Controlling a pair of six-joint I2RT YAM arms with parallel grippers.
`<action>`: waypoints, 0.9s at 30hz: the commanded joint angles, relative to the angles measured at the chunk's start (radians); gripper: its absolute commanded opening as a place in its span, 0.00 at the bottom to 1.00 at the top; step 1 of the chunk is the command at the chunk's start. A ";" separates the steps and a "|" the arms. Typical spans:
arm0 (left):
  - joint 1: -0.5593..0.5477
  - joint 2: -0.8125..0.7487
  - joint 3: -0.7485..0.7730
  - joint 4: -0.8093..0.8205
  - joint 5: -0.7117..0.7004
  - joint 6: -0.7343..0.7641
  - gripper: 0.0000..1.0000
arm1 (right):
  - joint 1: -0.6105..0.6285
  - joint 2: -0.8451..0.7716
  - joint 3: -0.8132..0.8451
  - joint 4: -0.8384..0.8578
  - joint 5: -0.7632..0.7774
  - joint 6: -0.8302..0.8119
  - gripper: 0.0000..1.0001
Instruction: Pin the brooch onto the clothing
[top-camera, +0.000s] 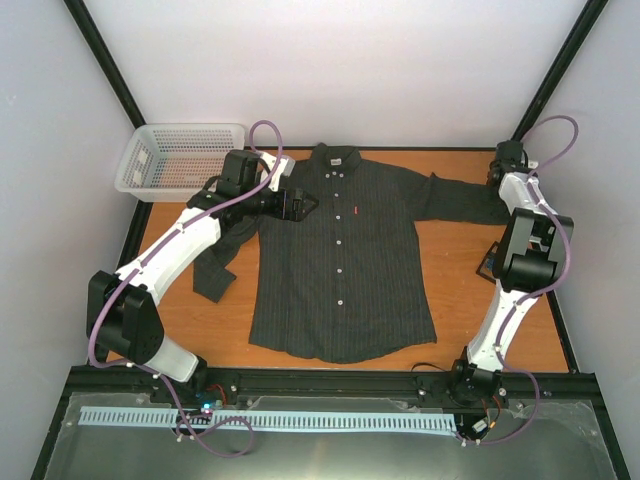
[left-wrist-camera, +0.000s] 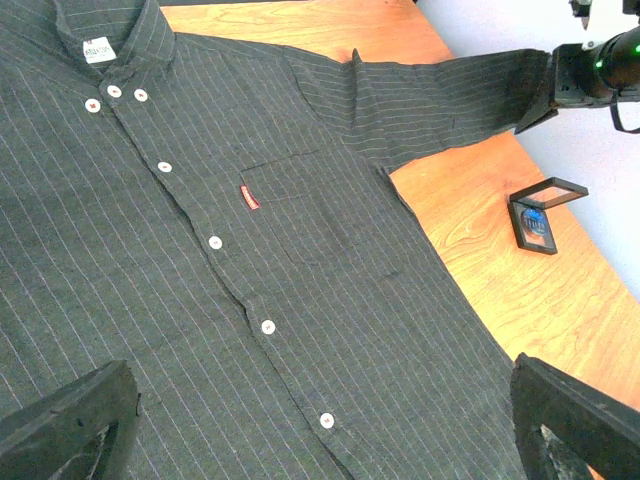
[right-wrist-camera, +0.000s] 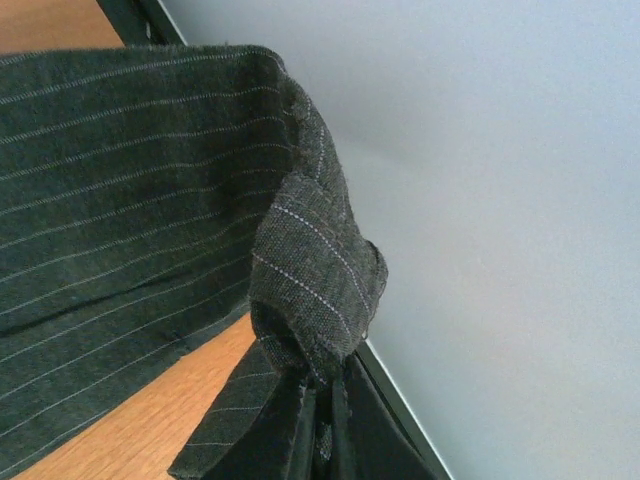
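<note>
Spreading the shirt (top-camera: 340, 290): the right end effector (right-wrist-camera: 320, 440) is pinching its cuff (right-wrist-camera: 315, 270), the left end effector (left-wrist-camera: 320, 430) is hovering open above the chest, and the box (left-wrist-camera: 545, 215) off to its right is probably needing fetching next.

Dark charcoal pinstriped shirt (top-camera: 340, 270) lies flat, face up and buttoned on the orange worktop (top-camera: 460, 290), collar toward the far edge, red tag (left-wrist-camera: 249, 197) on its chest pocket, one sleeve stretched toward the far right corner, cuff bunched.

The shirt (top-camera: 340, 275) lies flat on the table (top-camera: 465, 285), left pincer (top-camera: 303, 206) over its shoulder, right pincer (top-camera: 500, 168) at its cuff.
</note>
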 joint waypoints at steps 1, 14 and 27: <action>0.003 -0.004 0.005 0.021 0.004 0.014 1.00 | -0.019 0.033 0.001 0.007 0.083 -0.002 0.05; 0.003 -0.016 0.004 0.022 -0.004 0.015 1.00 | -0.038 0.047 0.089 -0.067 0.090 -0.042 0.32; 0.005 -0.003 0.004 0.024 0.017 0.012 1.00 | 0.123 -0.080 -0.009 -0.041 -0.732 0.086 0.99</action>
